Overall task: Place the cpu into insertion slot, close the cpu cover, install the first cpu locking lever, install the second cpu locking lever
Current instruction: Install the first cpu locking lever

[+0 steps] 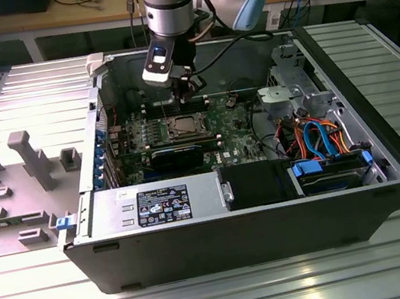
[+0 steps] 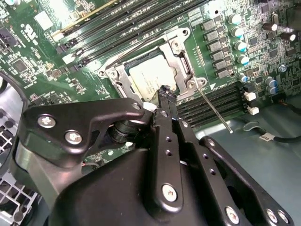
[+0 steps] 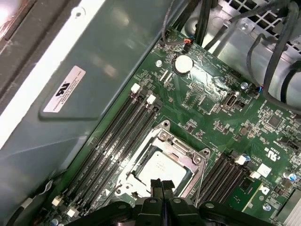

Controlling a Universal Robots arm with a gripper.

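The cpu [image 2: 149, 77] lies flat in its slot on the green motherboard, silver-grey top showing [image 3: 159, 165]. The cpu cover [image 2: 181, 60] is down around it as a silvery frame [image 3: 190, 157]. One thin lever rod [image 2: 215, 111] sticks out free past a corner of the socket. Another rod [image 2: 141, 45] runs along the socket's edge by the memory slots. My gripper [image 3: 160, 184] hangs just above the socket's edge, fingers pressed together with nothing between them. In the exterior view the gripper [image 1: 189, 94] is above and just behind the socket [image 1: 184, 127].
The open computer case [image 1: 388, 163] stands on a ribbed metal table. Memory slots [image 3: 120, 136] flank the socket. A black card [image 1: 178, 156] lies in front of it, cables and a drive cage [image 1: 314, 137] at the exterior view's right. Grey fixtures [image 1: 27, 160] stand outside the case.
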